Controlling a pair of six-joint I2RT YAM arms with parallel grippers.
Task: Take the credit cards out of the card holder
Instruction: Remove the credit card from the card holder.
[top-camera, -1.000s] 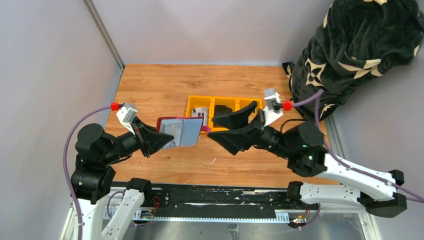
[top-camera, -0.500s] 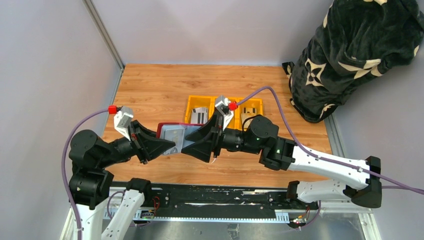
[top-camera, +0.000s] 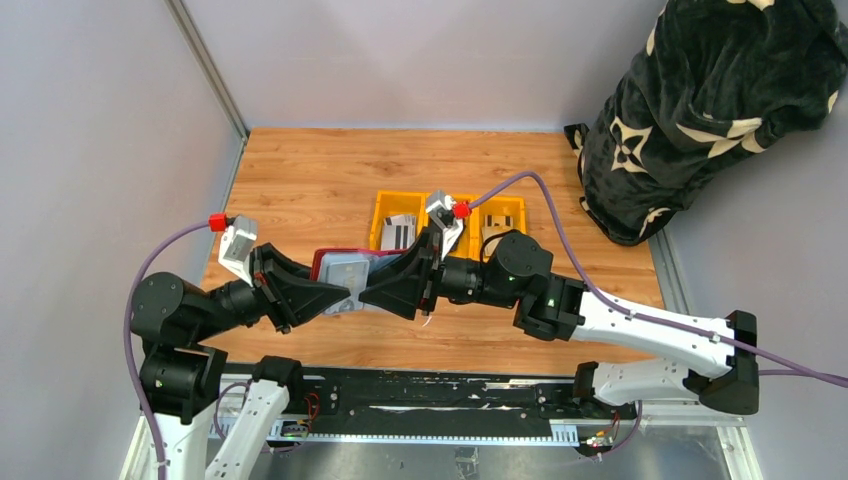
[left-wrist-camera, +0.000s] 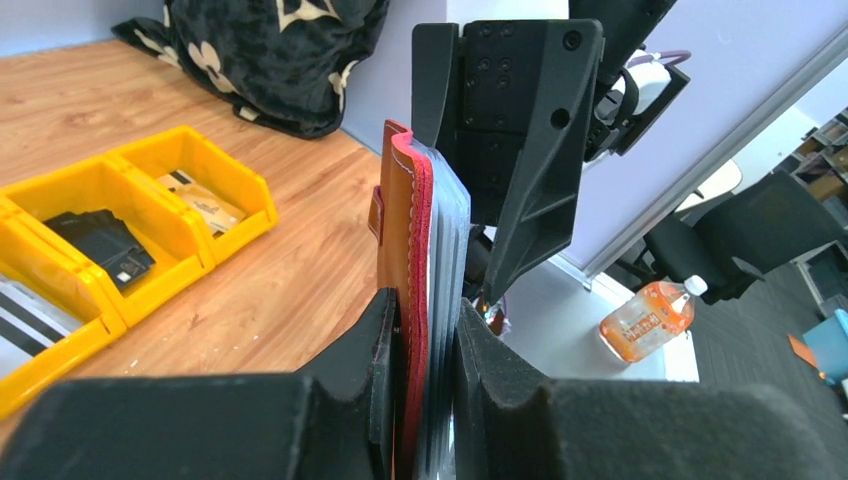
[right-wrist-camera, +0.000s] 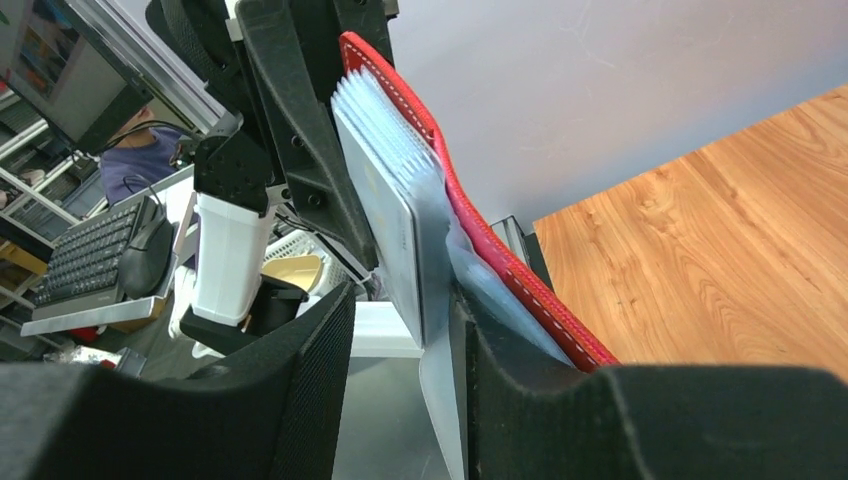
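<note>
Clamping card holder (left-wrist-camera: 404, 215) edge, left pincer (left-wrist-camera: 425, 330); right pincer (right-wrist-camera: 405, 330) straddles sleeves (right-wrist-camera: 392, 215).

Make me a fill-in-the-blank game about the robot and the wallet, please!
1. The left gripper is shut on the ____ card holder.
2. The right gripper has its fingers on ____ sides of the clear sleeves.
3. The yellow bin has ____ compartments.
Missing words: red; both; three.

Red card holder (top-camera: 340, 265) open midair (sleeves fanned), credit cards (top-camera: 399, 232) lying beyond
</note>
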